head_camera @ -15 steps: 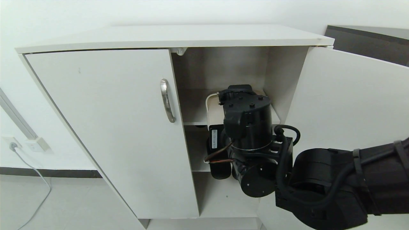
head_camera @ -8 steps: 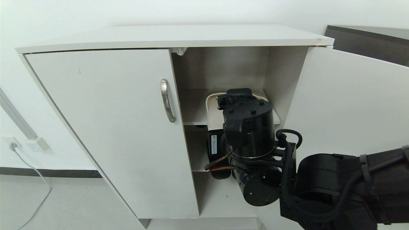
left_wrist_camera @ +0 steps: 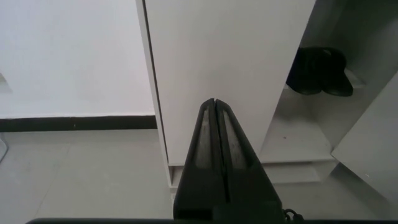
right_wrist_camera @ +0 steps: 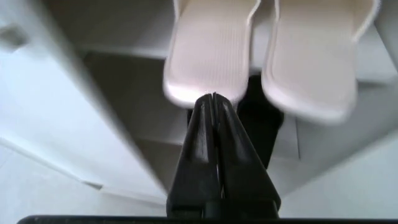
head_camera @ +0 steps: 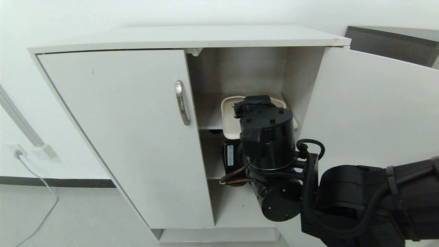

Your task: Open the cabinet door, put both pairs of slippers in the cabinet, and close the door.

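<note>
Head view: cabinet against wall. L door shut, handle on its inner edge. R door swung wide open. White slippers lie on the upper shelf w/ heels sticking out past its front edge. R arm is in the open half, wrist right in front of the slippers and hiding the tool.

L wrist view: L tool closed, fingers pressed together, nothing in it. It hangs in front of the shut L door, low, above the floor. Black slippers sit side by side on the middle shelf, inside the open half.

R wrist view: R tool closed, empty, tips right at the heel of one white slipper; contact can't be told. White slippers are side by side on the upper shelf, heels overhanging. Black slippers are on the shelf below.
</note>
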You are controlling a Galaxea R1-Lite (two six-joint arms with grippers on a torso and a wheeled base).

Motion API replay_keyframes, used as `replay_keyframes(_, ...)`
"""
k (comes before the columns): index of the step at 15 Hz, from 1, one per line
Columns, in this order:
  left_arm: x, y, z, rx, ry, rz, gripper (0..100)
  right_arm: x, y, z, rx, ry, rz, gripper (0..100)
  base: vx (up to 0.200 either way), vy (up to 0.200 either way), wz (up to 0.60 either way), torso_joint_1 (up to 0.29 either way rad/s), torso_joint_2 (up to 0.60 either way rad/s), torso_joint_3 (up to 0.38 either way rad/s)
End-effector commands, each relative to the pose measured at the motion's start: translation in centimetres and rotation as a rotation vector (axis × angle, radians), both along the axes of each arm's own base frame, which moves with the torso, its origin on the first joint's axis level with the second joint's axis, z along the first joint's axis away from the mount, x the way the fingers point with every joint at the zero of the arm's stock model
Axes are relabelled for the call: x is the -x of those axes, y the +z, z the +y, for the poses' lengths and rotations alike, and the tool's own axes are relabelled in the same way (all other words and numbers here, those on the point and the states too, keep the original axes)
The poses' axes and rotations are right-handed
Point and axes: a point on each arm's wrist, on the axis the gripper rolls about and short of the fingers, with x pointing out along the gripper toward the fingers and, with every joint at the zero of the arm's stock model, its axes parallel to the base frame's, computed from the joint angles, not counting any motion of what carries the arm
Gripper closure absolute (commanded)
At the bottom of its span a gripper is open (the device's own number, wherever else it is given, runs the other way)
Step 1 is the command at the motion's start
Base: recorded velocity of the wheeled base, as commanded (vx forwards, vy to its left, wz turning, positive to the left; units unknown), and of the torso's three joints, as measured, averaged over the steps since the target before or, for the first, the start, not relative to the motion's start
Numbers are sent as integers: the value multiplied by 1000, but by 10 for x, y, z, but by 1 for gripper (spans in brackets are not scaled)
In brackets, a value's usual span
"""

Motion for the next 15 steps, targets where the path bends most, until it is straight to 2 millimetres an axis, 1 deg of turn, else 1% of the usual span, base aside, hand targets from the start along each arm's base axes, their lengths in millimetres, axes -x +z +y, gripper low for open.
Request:
replay_keyframes(1, 0, 0, 0, 0, 0, 1, 100, 0, -1, 0, 1, -2, 0, 100, -200, 0, 0, -2, -2, 2)
replay_keyframes(7, 0, 0, 0, 2, 0, 2, 100, -1, -5, 0, 13, -2, 8, 100, -200, 0, 0, 0, 4, 0)
replay_keyframes(9, 0, 0, 0, 2, 0, 1, 100, -5, -9, -2, 24, -14, 14, 100, -200, 0, 0, 0, 2, 5)
replay_keyframes(11, 0, 0, 0, 2, 0, 1, 100, -11, -16, -3, 40, -22, 27, 100, -200, 0, 0, 0, 2, 5)
replay_keyframes(12, 0, 0, 0, 2, 1, 2, 100, -17, -24, -3, 59, -35, 38, 100, -200, 0, 0, 2, 7, -2)
replay_keyframes(13, 0, 0, 0, 2, 1, 1, 100, -20, -28, -3, 65, -40, 44, 100, 0, 0, 0, 0, 0, 0)
replay_keyframes(15, 0, 0, 0, 2, 1, 2, 100, -33, -37, -2, 59, -55, 38, 100, 0, 0, 0, 0, 0, 0)
